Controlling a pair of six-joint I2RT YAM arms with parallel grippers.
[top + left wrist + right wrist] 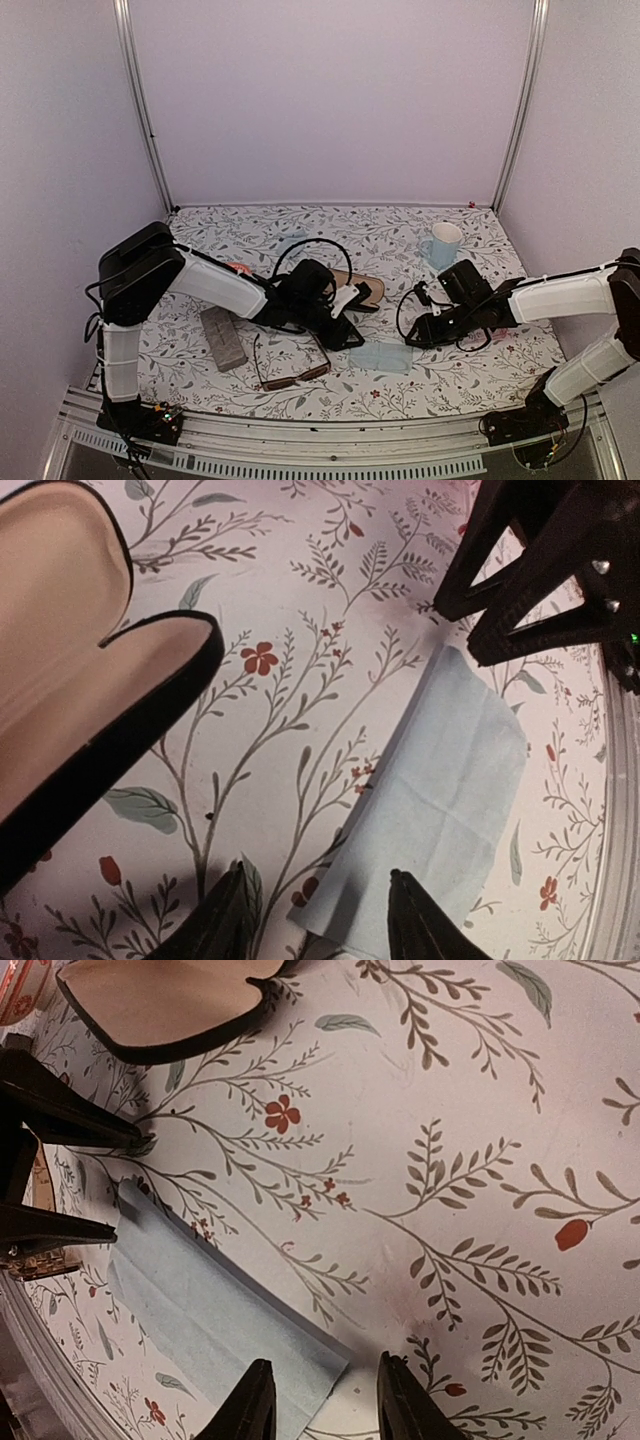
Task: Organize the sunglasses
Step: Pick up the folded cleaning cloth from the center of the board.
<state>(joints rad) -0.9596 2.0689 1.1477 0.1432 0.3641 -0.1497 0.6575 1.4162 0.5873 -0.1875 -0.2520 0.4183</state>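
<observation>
Two hands hover low over the tabletop (450, 382), and neither one carries anything. The left hand (316, 880) has its fingers spread above the left end of the cloth (440, 780). The right hand (323, 1362) is parted too; the cloth's corner lies under it, not pinched. The open case (60, 680) sits just beyond the left hand, and what we see of its lining is bare.

The brown pair (295, 378) lies back from the left hand toward the near edge, temples unfolded, near the grey case (223, 338). A red speck behind the left arm (215, 285) may be the pink pair (238, 268); we cannot be sure at this size.

We judge the step to be grasping the cloth by its two ends with both hands. To do it well, we would keep both hands low and come down over the cloth's ends, never across its middle. We would close gently, since the thin cloth will likely bunch. The cloth wants holding at both ends before it is lifted, so the right hand should close along with the left. We would also keep the case from dragging along.
</observation>
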